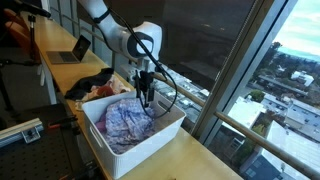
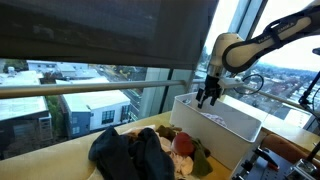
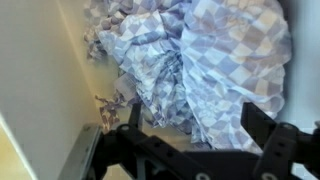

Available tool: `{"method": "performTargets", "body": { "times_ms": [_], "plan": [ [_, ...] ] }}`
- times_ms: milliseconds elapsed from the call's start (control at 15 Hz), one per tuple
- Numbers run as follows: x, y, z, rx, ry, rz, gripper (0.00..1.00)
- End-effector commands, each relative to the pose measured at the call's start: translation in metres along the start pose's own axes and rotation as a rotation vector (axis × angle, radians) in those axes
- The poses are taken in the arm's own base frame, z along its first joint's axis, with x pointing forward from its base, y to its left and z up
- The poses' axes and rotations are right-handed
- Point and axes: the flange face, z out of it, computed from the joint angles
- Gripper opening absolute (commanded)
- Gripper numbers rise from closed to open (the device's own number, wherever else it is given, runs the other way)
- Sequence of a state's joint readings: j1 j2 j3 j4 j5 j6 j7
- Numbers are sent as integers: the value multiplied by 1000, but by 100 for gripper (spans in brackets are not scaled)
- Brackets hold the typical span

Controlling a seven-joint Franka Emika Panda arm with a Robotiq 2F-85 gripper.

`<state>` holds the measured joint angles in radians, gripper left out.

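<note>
My gripper (image 1: 147,100) hangs open just above a white bin (image 1: 160,132) on the wooden table. A crumpled blue and lilac checkered cloth (image 1: 127,122) lies inside the bin, under and slightly to one side of the fingers. In the wrist view the cloth (image 3: 205,65) fills most of the picture, and the gripper (image 3: 196,125) stands wide over its lower folds, holding nothing. The bin's pale wall (image 3: 35,80) runs along the left. From the window side, the gripper (image 2: 208,96) hovers over the far rim of the bin (image 2: 225,122); the cloth is partly visible there.
A pile of dark, red and green clothes (image 2: 150,152) lies on the table beside the bin, also seen behind it as the clothes pile (image 1: 92,86). A laptop (image 1: 72,50) sits further back. A glass window wall (image 1: 240,70) borders the table.
</note>
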<state>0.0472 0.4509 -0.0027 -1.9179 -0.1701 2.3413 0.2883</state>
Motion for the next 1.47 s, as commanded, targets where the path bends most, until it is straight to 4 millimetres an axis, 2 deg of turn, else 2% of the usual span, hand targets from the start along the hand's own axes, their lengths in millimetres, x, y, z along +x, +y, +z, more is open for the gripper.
{"method": "performTargets", "body": {
  "times_ms": [0,200,333,667,800,933,1000,1067,1200,1400],
  "plan": [
    [8,1,32,67,-26,25,100],
    [-2,-6,66,108,-82,66,100],
    [-6,1,87,126,-119,103,100],
    [-14,53,148,146,-204,221,100],
    [-14,68,166,146,-228,251,100],
    [-12,75,174,149,-237,270,100],
    [-11,77,175,151,-236,272,97],
    [-11,79,176,150,-237,276,73],
    [-11,80,176,146,-237,276,68],
    [-9,85,171,144,-230,275,45]
  ]
}}
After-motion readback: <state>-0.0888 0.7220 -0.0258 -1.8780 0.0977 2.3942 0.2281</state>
